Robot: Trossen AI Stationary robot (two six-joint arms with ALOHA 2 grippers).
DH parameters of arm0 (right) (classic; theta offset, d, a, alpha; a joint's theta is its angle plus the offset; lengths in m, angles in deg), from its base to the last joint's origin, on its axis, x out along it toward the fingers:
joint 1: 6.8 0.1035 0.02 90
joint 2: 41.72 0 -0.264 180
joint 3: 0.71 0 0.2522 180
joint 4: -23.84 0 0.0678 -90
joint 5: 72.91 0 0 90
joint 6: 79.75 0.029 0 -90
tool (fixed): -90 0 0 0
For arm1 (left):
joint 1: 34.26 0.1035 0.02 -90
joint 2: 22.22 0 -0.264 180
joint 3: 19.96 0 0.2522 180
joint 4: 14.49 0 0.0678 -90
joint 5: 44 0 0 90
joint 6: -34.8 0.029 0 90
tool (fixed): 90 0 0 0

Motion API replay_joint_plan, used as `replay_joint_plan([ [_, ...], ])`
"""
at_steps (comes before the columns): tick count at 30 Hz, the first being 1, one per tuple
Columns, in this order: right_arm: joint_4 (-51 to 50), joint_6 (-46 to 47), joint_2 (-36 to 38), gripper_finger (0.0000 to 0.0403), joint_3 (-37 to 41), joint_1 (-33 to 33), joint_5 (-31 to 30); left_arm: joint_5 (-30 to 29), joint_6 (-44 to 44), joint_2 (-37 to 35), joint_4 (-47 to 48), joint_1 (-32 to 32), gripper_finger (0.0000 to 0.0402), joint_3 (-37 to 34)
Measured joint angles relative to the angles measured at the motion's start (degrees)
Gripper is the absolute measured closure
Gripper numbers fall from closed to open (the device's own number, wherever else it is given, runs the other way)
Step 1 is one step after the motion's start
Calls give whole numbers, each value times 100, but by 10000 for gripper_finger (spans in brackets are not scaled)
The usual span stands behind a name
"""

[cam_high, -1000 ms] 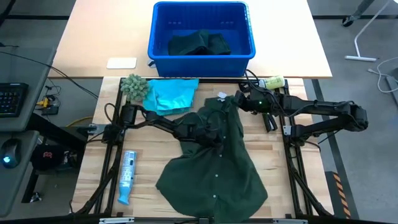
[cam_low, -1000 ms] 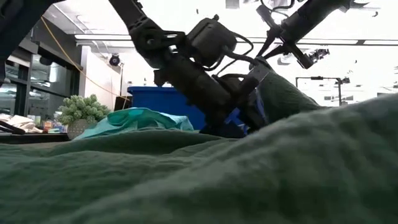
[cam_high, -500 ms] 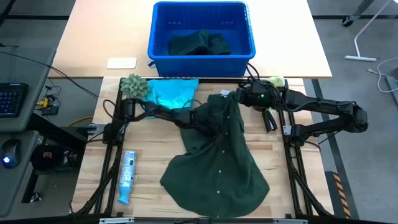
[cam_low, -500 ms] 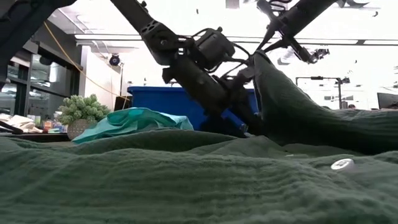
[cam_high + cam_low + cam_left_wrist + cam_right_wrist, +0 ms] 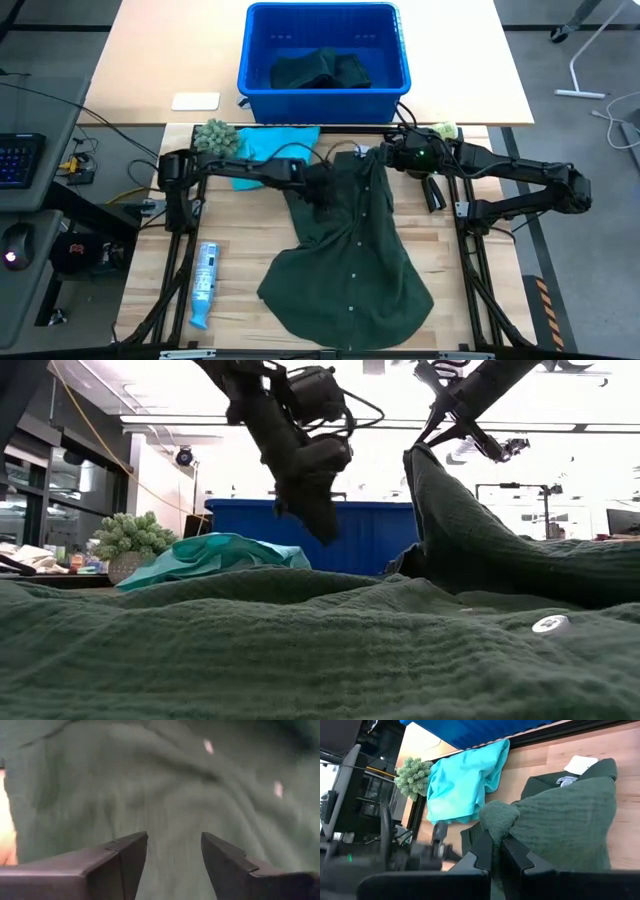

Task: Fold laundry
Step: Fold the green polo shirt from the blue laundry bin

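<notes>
Green shirt [image 5: 345, 255] is laid lengthwise, far to near; its far end is pinched by the right gripper [image 5: 385, 157], while the spread, empty left gripper [image 5: 320, 195] is hovered just left.

Both arms are showing as dark, near-black jointed links with rounded motor housings at the joints and thin black cables looping alongside them. The right arm is carrying a small green light near its wrist. The left claw [image 5: 171, 865] is showing two flat, wedge-shaped dark fingers with angled inner edges; the right claw [image 5: 496, 851] is showing matching matte-black angular fingers.
</notes>
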Motion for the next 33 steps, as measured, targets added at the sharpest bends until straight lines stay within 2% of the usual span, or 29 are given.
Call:
replay_joint_plan([
  [3,1,0,0,403,0,0,-2,-222,488,-3,515,-161,252,-10],
  [5,-1,0,0,403,0,0,-2,-234,630,-8,482,-224,272,-163],
  [11,4,0,0,403,0,0,-3,-223,558,3,175,-254,374,-860],
  [13,4,6,0,403,0,0,-3,-144,532,3,13,-153,394,-1050],
  [15,4,10,0,403,0,0,-2,-157,637,3,-21,-44,390,-1178],
  [22,7,20,0,403,0,2,26,-1050,1218,-12,346,521,400,-1252],
  [28,9,46,0,403,0,2,63,-1499,1220,-57,879,859,399,-895],
  [33,9,38,0,403,0,2,61,-1639,1032,-568,666,870,401,-723],
])
